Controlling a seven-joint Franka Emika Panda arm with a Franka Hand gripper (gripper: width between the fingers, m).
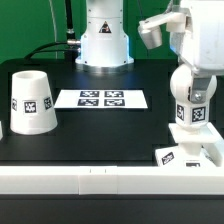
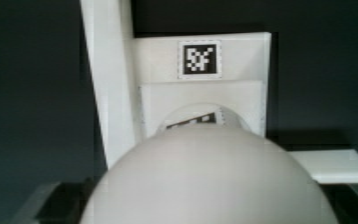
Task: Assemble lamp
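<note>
Exterior view: the round-headed bulb (image 1: 195, 100) stands upright over the flat square base (image 1: 186, 152) at the tabletop's (image 1: 120, 125) front edge, on the exterior view's right. The arm (image 1: 185, 40) comes down onto it from above. The cup-like shade (image 1: 31, 101) sits apart on the exterior view's left, wide end down and tag facing the camera. The marker board (image 1: 100, 98) lies between them, nearer the pedestal (image 1: 103, 38). In the wrist view the bulb's smooth head fills the foreground, with tagged white surfaces beyond it. The jaws flank the head and are pressing on it.
</note>
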